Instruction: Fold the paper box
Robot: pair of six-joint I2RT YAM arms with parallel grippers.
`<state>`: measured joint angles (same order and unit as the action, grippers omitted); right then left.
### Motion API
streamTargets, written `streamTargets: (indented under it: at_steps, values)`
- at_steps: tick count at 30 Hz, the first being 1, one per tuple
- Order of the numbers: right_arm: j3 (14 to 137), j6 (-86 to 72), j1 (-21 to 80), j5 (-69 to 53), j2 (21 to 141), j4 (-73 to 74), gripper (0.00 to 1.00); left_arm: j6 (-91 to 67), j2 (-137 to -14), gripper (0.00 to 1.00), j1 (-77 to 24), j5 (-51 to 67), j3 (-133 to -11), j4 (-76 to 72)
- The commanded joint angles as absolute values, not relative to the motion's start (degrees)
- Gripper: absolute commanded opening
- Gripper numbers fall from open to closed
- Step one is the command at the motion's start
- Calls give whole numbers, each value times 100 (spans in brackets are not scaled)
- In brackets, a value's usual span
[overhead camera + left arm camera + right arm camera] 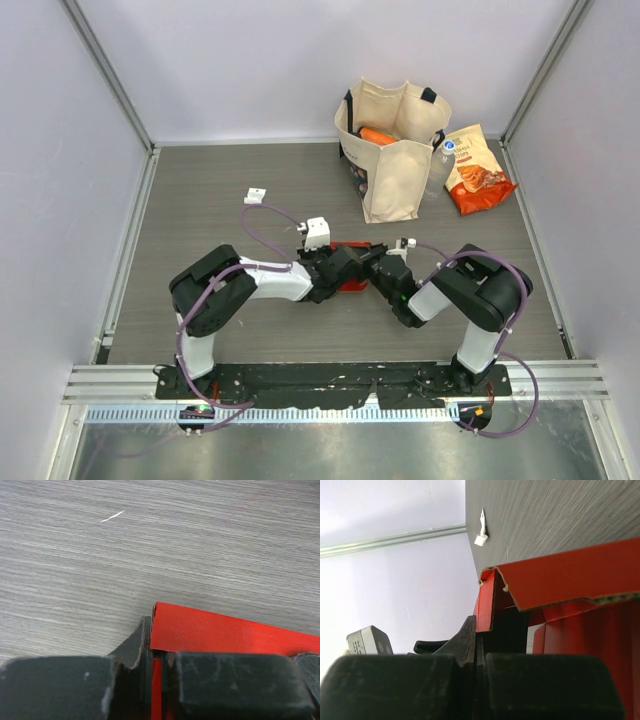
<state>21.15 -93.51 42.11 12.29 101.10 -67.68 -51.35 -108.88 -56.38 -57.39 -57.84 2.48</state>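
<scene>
Box (352,284) sits mid-counter (200,200), dead centre of the overhead frame, sandwiched between both hands with its long axis running left-right. Left hand (156,656) comes in from the left, pinched narrow on a thin red edge, and the panel runs off to the lower right of its view. Right hand (476,639) is clamped just as tight on an upright flap. Both equally near, I'd say.

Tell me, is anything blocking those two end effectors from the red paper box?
Nothing visible: the left end effector and the right end effector are each closed on an edge of the paper box.
</scene>
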Motion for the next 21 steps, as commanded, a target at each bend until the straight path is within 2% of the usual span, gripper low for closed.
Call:
streamTargets:
  at_steps: [1,5,7,8,12,15,20,21]
  values:
    - [2022,-9308,4570,738,10257,-6626,0,-5520,-11048,0,-5511,-6354,-5775,1039]
    - [2013,-9308,4527,765,10292,-6697,0,-5020,-10697,0,-5511,-5952,-5459,511]
    - [2004,-9273,4483,756,10283,-6715,0,-4661,-10260,17,-5511,-5540,-5046,29]
    - [2013,-9255,4456,747,10275,-6706,1,-4606,-10109,33,-5502,-5433,-4914,-122]
    - [2057,-9185,4386,677,10240,-6566,2,-4106,-9029,55,-5502,-4756,-4010,-816]
    - [2065,-9088,4351,659,10152,-6417,5,-3710,-8132,63,-5502,-4203,-3491,-1151]
    - [2144,-8869,4324,563,10028,-6258,9,-3472,-6577,69,-5379,-3614,-2420,-1546]
    - [2153,-8833,4307,554,10002,-6232,9,-3419,-6061,69,-5327,-3186,-2278,-1634]
